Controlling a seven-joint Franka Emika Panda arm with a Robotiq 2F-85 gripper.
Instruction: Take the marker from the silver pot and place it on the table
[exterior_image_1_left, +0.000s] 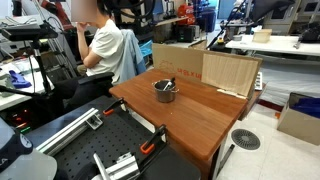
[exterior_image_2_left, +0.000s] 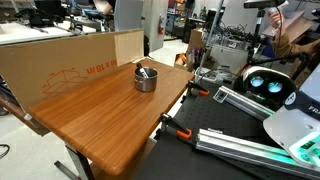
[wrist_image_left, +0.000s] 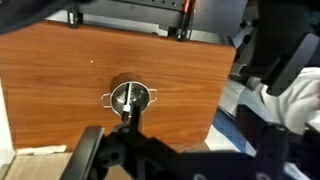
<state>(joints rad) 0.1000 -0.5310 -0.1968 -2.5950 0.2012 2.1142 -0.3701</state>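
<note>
Broadly, the reddish desk (exterior_image_1_left: 200, 115) carries the silver pot (exterior_image_1_left: 165, 91) near its middle, and the marker (exterior_image_1_left: 168, 84) leans inside it, slanted against the rim. In the wrist view the pot sits straight ahead of the claw (wrist_image_left: 128, 140), well apart. The claw's dark fingers blur together, but it is open.

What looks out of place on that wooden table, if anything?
Only one thing: a dark marker sits in the silver pot, which stands upright on the table near the cardboard sheet. A pen in cookware is odd. Nothing looks spilled, tipped or broken.
</note>
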